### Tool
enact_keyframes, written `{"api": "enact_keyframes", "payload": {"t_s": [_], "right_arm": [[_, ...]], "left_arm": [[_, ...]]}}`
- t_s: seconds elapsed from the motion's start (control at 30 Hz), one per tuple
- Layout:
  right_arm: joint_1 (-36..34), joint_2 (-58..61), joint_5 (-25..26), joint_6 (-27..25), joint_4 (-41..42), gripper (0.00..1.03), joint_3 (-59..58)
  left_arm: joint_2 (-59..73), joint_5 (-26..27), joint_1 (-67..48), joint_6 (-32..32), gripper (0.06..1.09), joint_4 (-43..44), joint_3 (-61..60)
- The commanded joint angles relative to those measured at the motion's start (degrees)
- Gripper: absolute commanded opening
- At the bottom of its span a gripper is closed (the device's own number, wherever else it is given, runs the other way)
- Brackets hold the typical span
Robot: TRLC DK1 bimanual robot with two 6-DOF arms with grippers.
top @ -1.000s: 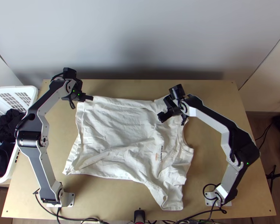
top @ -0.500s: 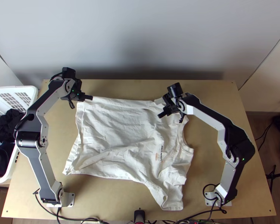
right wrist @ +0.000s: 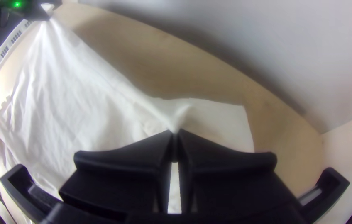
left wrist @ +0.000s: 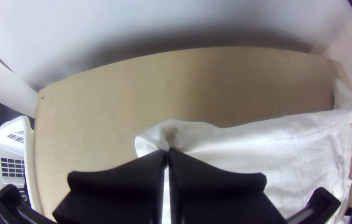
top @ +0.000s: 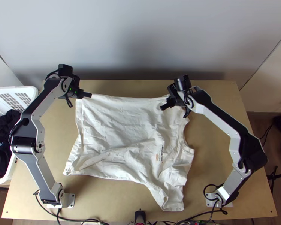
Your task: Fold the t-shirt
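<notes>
While closed left claw point(top: 90, 95) and right claw point(top: 162, 107) pinch t-shirt point(top: 121, 127), wall point(top: 140, 37) backs wooden table point(top: 211, 150).

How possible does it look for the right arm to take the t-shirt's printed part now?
Probably not directly: the right gripper pinches the t-shirt near its far edge and would first have to let go, though the print lies uncovered.

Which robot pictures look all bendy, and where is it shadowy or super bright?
Left wrist view: the table's straight far edge bows like a rainbow, and the t-shirt shines very white; right wrist view: that edge bends too, the bottom corners are dark, and a green light glows; top view: a soft dark shadow runs along the wall behind the table.
</notes>
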Motion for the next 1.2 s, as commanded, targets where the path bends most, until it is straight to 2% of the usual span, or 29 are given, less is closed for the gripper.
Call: {"api": "enact_keyframes", "payload": {"t_s": [0.0, 0.2, 0.37, 0.53, 1.17], "right_arm": [[-0.3, -3.8, 0.0, 0.5, -1.6, 0.03, 1.7], [-0.4, -6.7, 0.0, 0.9, -4.3, 0.03, 0.5], [-0.4, -8.7, -0.4, 0.9, -7.2, 0.03, -1.3], [-0.4, -10.3, -3.3, 1.2, -11.3, 0.03, -2.6], [-0.1, -14.2, -8.4, 2.1, -19.6, 0.03, -6.4]], "left_arm": [[-3.9, 0.2, -0.1, 0.0, 0.09, 2.3, -3.2], [-10.0, 2.3, -0.1, 0.9, 0.09, 5.9, -9.4], [-18.8, 7.7, -1.2, 4.4, 0.09, 11.8, -20.3], [-25.6, 9.1, -2.6, 5.3, 0.09, 14.8, -28.2], [-40.6, 9.0, 1.1, 6.8, 0.09, 16.9, -41.1]]}}
